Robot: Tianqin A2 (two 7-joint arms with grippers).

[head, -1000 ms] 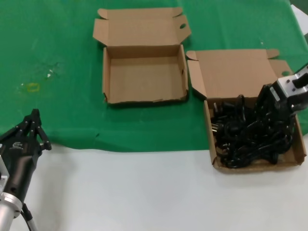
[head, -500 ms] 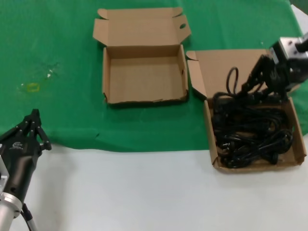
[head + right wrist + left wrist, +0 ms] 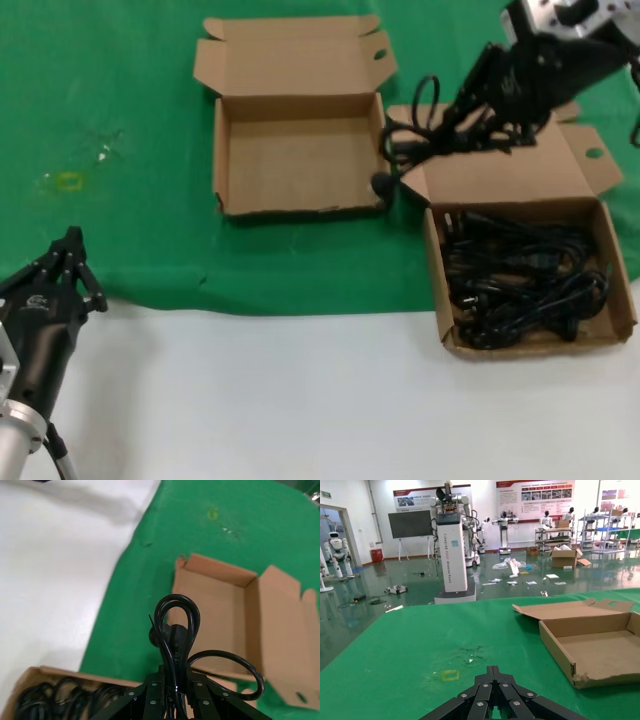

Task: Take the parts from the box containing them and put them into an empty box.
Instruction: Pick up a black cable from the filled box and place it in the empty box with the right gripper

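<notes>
Dangling in loose loops, a soft, light cable point(image 3: 420, 135) is held tight by the right gripper point(image 3: 480, 115) and is best pinched mid-bundle; the left gripper point(image 3: 70, 262) is kept closed.

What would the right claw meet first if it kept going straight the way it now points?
Most likely the empty box. In the right wrist view the right claw, shut on a cable bundle, points at that tray, so the dangling loops would reach its floor first. Depth is unclear; the near wall may come first.
</notes>
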